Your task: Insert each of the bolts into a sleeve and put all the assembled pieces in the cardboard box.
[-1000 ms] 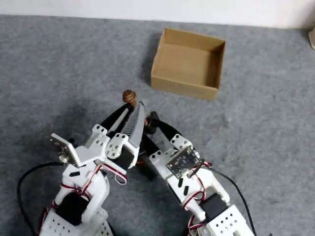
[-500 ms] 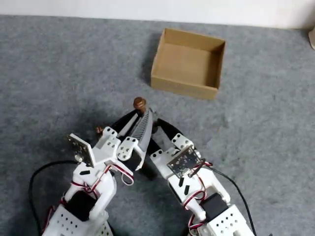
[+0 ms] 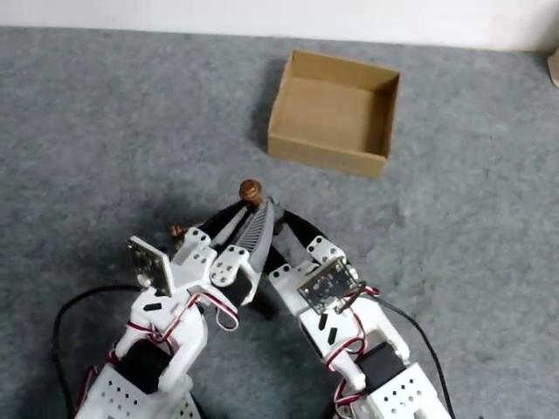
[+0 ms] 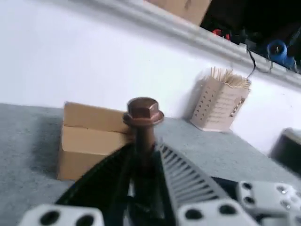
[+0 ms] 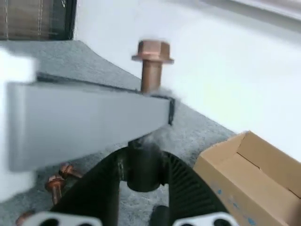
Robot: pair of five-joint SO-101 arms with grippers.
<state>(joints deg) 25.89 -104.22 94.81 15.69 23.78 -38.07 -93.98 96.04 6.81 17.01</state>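
My left gripper (image 3: 254,208) is shut on a brown hex-head bolt (image 3: 251,188), which stands upright with its head above the fingertips. In the left wrist view the bolt (image 4: 142,123) rises between the fingers of the left gripper (image 4: 143,153). Right beside it, my right gripper (image 3: 278,230) is shut on a dark sleeve (image 5: 140,175), held just under the bolt (image 5: 152,62). The left gripper's grey finger (image 5: 89,120) crosses the right wrist view between the two. The open cardboard box (image 3: 334,111) sits farther back, with nothing visible inside.
Loose brown bolts (image 5: 60,177) lie on the grey carpet beside the arms, one of them by the left arm (image 3: 178,230). A beige holder of wooden sticks (image 4: 221,106) stands against the white wall behind the box (image 4: 89,136).
The left arm has moved down slightly, carrying the bolt lower over the right gripper. The right arm has barely moved.
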